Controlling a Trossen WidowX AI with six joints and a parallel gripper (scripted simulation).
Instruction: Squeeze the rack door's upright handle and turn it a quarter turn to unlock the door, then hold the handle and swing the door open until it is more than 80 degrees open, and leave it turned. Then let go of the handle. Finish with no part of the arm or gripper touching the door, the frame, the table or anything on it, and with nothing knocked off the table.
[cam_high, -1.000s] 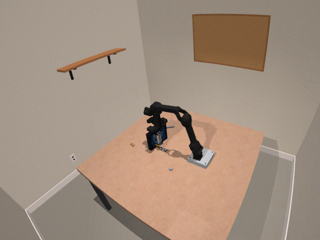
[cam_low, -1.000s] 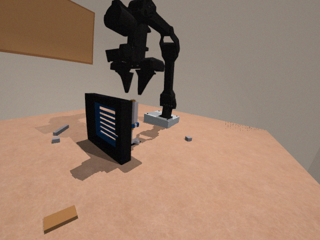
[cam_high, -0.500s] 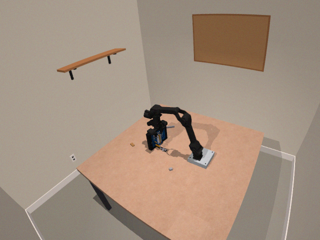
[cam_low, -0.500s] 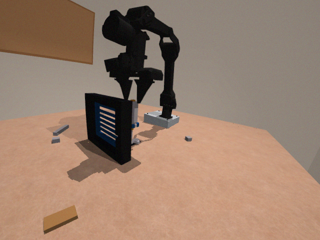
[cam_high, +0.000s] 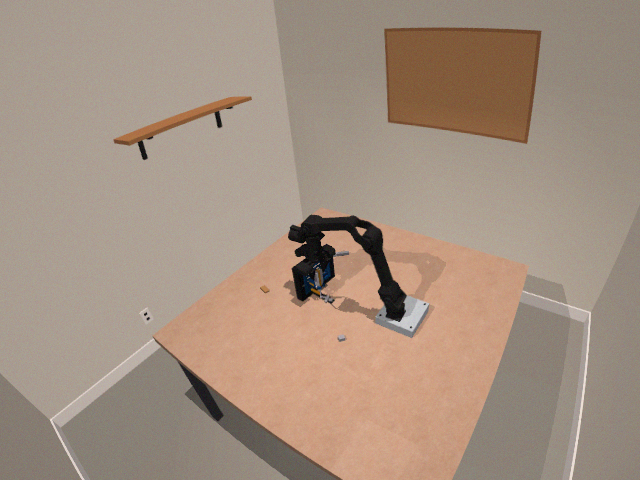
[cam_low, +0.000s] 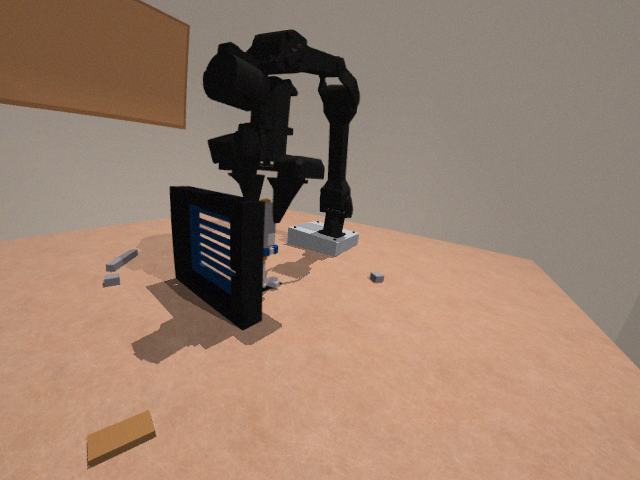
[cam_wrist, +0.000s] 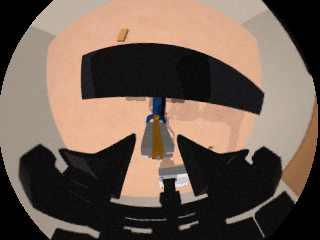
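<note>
The black rack frame (cam_high: 299, 283) (cam_low: 180, 237) (cam_wrist: 130, 75) stands upright on the table. Its blue slatted door (cam_low: 195, 237) looks closed, in line with the frame. The upright handle (cam_high: 318, 277) (cam_low: 268, 224) (cam_wrist: 149, 143), grey with an orange strip, stands out from the door on a blue bracket (cam_low: 267, 250) (cam_wrist: 159, 106), on the side of the arm's base. My gripper (cam_low: 265, 209) (cam_wrist: 156, 136) points down and is open, its fingertips on either side of the handle's upper end, with visible gaps in the wrist view. The fingertips are hard to make out in the top view.
A tan block (cam_high: 264, 289) (cam_low: 121, 436) (cam_wrist: 122, 35) lies beyond the frame. A grey bar (cam_high: 342, 253) (cam_low: 122, 259) and small block (cam_low: 111, 280) lie to one side, another grey block (cam_high: 341, 338) (cam_low: 376, 277) on the other. Small grey parts (cam_low: 271, 283) lie low beside the frame.
</note>
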